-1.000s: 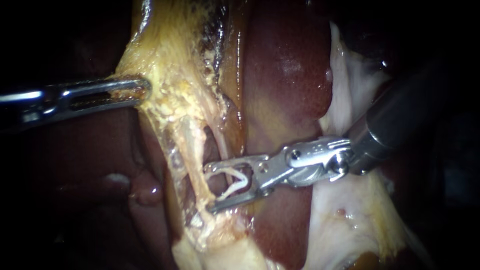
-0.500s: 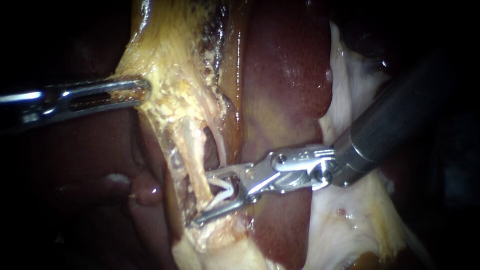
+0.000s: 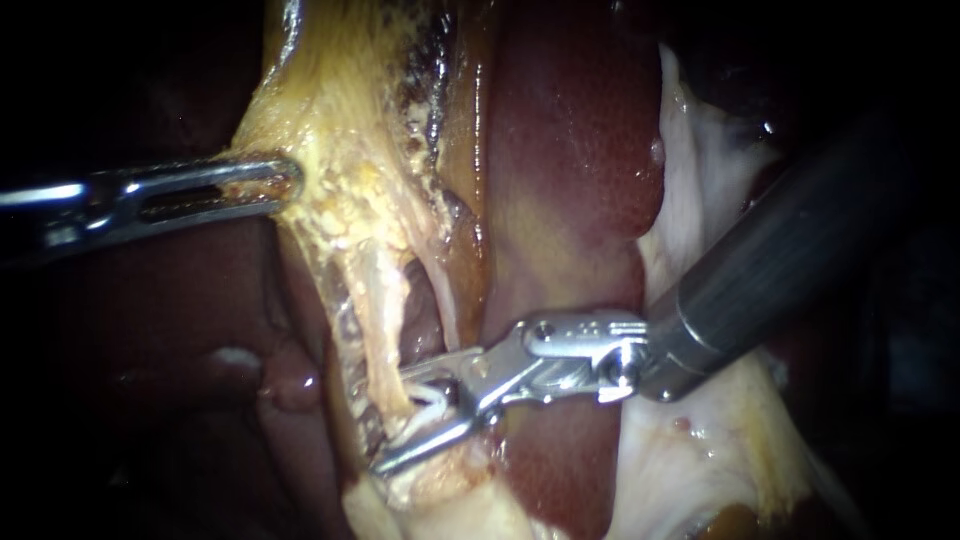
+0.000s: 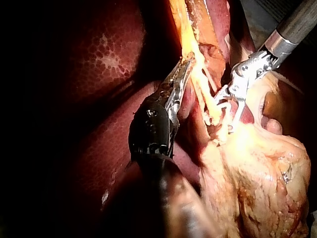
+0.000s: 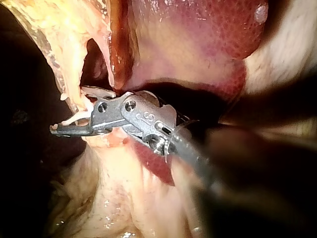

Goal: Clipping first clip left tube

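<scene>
right instrument [image 3: 392, 420] hand part-open, carrying white clip [image 3: 430, 398], straddling left tube [image 3: 385, 320] low, near centre | left instrument [image 3: 285, 180] hand clamped on yellow tissue [image 3: 340, 150], far left | tube probably soft, slippery, easily torn: take it squarely mid-strand

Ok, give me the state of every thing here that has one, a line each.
left instrument, jaws shut on the yellow tissue.
right instrument, jaws partly apart, holding the clip from both sides, set across the tube.
clip, open, not yet squeezed shut.
tube, stretched, passing between the right instrument's jaws, no clip closed on it.
</scene>
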You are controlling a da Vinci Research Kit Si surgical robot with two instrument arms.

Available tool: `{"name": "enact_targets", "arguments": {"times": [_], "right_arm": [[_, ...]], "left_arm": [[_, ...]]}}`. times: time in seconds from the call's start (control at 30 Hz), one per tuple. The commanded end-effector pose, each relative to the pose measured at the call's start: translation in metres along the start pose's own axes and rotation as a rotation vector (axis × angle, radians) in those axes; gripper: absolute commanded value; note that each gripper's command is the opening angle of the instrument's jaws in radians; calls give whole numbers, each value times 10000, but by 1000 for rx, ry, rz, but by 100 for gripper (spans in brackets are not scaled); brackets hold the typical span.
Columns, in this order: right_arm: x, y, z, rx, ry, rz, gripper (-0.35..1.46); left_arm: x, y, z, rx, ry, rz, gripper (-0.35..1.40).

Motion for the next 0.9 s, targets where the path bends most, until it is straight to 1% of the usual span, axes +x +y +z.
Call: {"name": "enact_targets", "arguments": {"times": [0.03,0.2,0.27,0.3,0.37,0.43,0.63,0.9], "right_arm": [[0,0,0,0,-1,0,45],[-1,-1,0,0,-1,-2,32],[-3,-2,1,0,-2,2,22],[-4,-2,1,1,-3,2,0],[-6,-2,0,-11,3,12,-35],[-7,-2,-2,-18,5,29,-35],[-10,4,-5,-26,6,30,-35],[-11,5,-5,-26,6,29,-35]], "left_arm": [[1,0,1,0,0,0,-35],[1,-1,2,-2,-1,0,-35],[2,-1,3,-2,-1,0,-35],[2,-1,3,-2,-1,0,-35],[2,-1,3,-2,-1,0,-35],[2,-1,3,-2,-1,0,-35],[2,-1,3,-2,-1,0,-35],[2,0,3,-1,-1,0,-35]]}}
